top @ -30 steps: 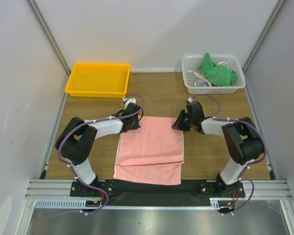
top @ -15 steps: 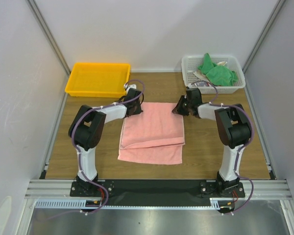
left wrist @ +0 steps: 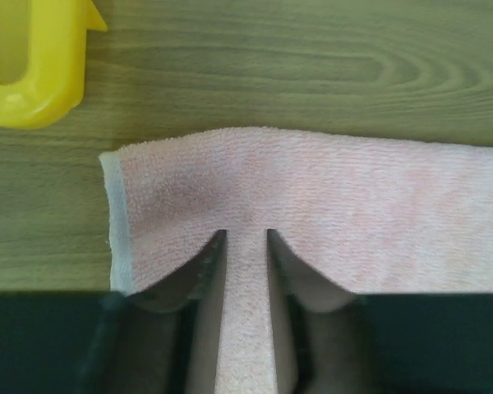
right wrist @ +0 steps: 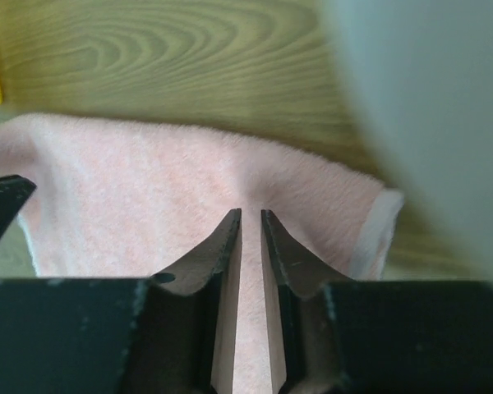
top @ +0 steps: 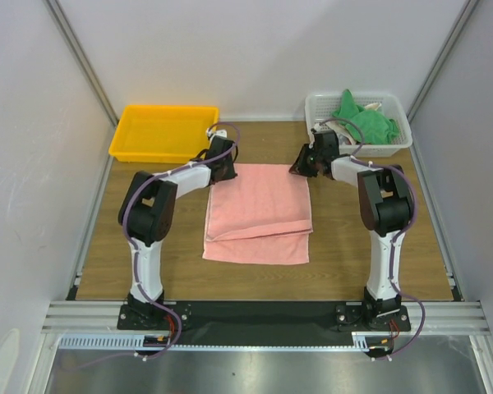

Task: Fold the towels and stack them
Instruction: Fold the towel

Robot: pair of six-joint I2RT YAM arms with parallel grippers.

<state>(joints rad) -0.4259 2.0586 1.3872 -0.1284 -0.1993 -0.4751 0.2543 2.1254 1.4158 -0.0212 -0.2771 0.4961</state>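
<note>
A salmon-pink towel (top: 259,213) lies folded in the middle of the table, its lower layer sticking out at the near edge. My left gripper (top: 223,167) sits low on the towel's far left corner (left wrist: 312,189). Its jaws (left wrist: 246,234) stand a little apart, open, with a strip of pink cloth lying between them. At the far right corner (right wrist: 148,189), my right gripper (top: 305,167) has its jaws (right wrist: 251,212) pinched narrowly, resting on the cloth. Green towels (top: 363,121) lie bunched in the white basket (top: 398,141).
A yellow tray (top: 164,131) stands at the back left, its corner (left wrist: 33,90) close to my left gripper. The white basket sits at the back right, just beyond my right gripper. Grey walls close in both sides. Bare wood surrounds the pink towel.
Both arms stretched toward the back of the table, dragging the pink towel's far edge with them. The left jaws have parted slightly. The right jaws stayed pinched.
</note>
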